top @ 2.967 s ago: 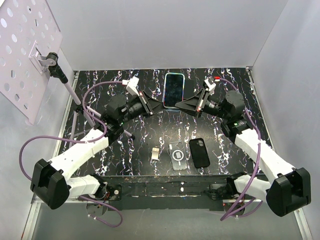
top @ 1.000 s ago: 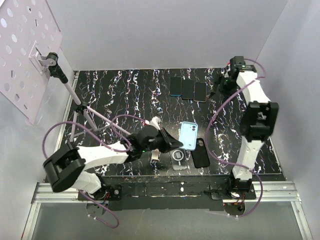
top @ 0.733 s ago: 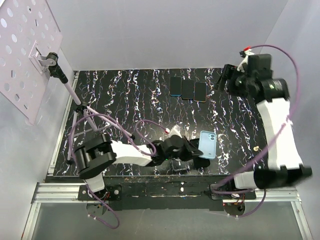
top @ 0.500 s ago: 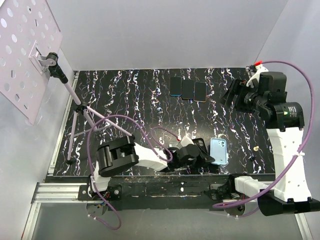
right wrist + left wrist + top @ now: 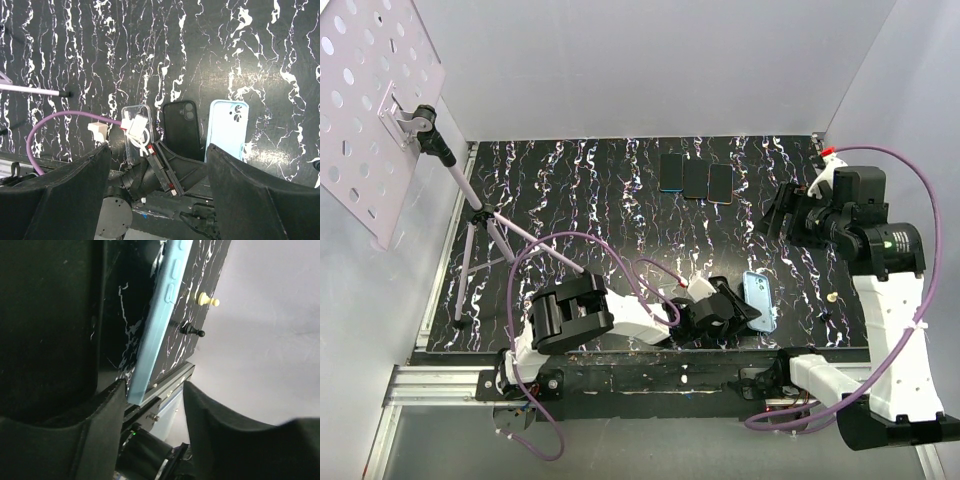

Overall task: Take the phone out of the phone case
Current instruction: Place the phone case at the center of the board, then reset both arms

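A light blue phone case (image 5: 760, 300) lies on the black marbled table near the front, right of a black case (image 5: 182, 127) and a clear case (image 5: 136, 131). Table pattern shows through its camera hole. My left gripper (image 5: 746, 312) reaches along the front edge to it. In the left wrist view its jaws (image 5: 155, 385) stand open, the blue case's edge (image 5: 160, 315) beside the left finger and clear of the right one. Three dark phones (image 5: 695, 180) lie in a row at the back. My right gripper (image 5: 777, 212) hangs high over the right side, open and empty.
A small tripod with pink legs (image 5: 485, 230) and a perforated board (image 5: 370, 100) stand at the left. A cream pawn (image 5: 207, 300) and a black pawn (image 5: 192, 331) lie near the front right. A small white block (image 5: 97, 128) sits left of the clear case.
The left arm swept right along the front with the blue case, set it down right of the black case, and its jaws opened. The right arm swung out to the right.
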`<state>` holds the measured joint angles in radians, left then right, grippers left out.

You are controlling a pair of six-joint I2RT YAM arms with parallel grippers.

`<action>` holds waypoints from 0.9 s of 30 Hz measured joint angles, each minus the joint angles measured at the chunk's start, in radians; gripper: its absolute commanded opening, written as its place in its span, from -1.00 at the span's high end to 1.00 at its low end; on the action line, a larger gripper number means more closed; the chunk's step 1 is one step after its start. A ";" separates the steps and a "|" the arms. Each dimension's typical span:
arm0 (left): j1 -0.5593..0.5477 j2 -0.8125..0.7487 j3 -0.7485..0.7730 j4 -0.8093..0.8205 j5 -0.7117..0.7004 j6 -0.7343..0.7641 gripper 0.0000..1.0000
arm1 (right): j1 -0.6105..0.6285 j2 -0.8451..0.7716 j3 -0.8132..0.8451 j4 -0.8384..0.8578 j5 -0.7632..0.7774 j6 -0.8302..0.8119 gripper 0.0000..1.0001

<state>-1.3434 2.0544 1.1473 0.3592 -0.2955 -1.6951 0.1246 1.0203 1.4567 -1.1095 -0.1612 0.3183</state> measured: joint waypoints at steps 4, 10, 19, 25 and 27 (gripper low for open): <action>-0.013 -0.024 -0.011 -0.047 -0.003 -0.009 -0.68 | 0.000 -0.033 0.002 -0.005 -0.003 -0.003 -0.64; -0.016 -0.167 -0.087 -0.078 0.003 0.030 -0.81 | 0.000 -0.062 0.008 -0.018 -0.024 -0.006 -0.71; -0.019 -0.589 -0.163 -0.230 -0.046 0.425 -0.83 | 0.000 -0.279 -0.097 0.026 -0.056 -0.005 -0.76; -0.018 -0.889 -0.192 -0.350 -0.205 0.792 -0.83 | 0.000 -0.441 -0.203 0.103 -0.084 0.012 -0.78; -0.018 -0.971 -0.192 -0.399 -0.259 0.917 -0.84 | 0.000 -0.492 -0.236 0.132 -0.101 0.021 -0.79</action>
<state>-1.3617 1.0836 0.9550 -0.0402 -0.5545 -0.7784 0.1249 0.5285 1.2205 -0.9779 -0.2619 0.3389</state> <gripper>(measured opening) 0.915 0.886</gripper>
